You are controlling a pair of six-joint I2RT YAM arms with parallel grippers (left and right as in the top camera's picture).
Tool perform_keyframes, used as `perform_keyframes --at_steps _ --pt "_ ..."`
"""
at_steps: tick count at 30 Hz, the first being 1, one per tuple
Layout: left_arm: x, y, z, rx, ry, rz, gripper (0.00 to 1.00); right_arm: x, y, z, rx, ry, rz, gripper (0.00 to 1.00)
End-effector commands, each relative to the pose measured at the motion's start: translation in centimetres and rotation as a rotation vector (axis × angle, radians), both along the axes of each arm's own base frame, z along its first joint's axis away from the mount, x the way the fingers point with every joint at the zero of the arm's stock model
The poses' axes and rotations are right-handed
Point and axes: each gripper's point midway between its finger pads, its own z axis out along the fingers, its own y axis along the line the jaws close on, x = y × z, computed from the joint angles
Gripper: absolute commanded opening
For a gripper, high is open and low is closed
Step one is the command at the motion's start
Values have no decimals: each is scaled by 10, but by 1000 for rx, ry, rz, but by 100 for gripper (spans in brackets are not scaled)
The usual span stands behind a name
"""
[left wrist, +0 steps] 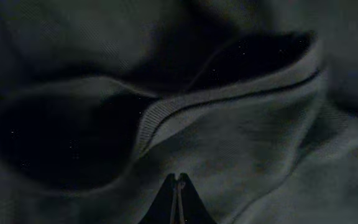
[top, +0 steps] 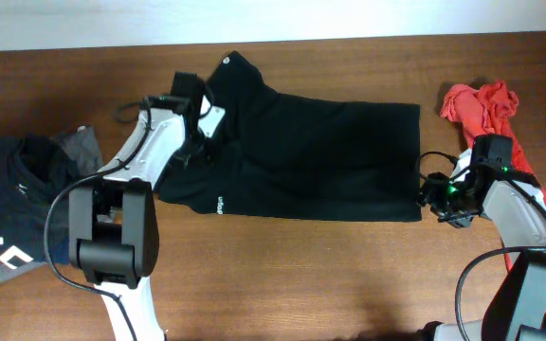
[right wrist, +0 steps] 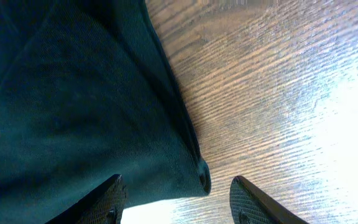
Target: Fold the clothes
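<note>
Left gripper (left wrist: 178, 186): fingertips pressed together, shut, tips down against black fabric beside a ribbed hem band (left wrist: 229, 102). I can't tell if any cloth is pinched between them. From overhead it sits on the left end of the black garment (top: 311, 156), just below the small round white logo (top: 227, 63).

Right gripper (right wrist: 179, 202): jaws open about halfway, holding nothing. One finger is over the fabric and the other over bare wooden table (right wrist: 272, 81), straddling the garment's lower right corner.

The black garment lies spread flat across the middle of the table, with a tiny white mark (top: 214, 203) near its front left edge. A red garment (top: 482, 104) is bunched at the right, beside my right arm. A dark grey garment with white lettering (top: 8, 208) sits at the far left.
</note>
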Motion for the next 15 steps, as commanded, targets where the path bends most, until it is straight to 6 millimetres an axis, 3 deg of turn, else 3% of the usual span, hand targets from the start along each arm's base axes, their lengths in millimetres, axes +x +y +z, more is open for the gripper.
perform_keyframes --at_steps 1,4,9,15 --pt "0 2 -9 -4 -27 16 3 8 -4 12 -7 -43 -10 59" --pt "15 -1 -14 -18 -103 17 3 8 -3 12 -7 -45 -10 59" --pt "42 -7 -6 -40 -222 15 2 7 -3 12 -6 -41 -9 59" --pt "56 -9 0 -51 -283 15 2 6 -2 11 -3 -34 -9 59"
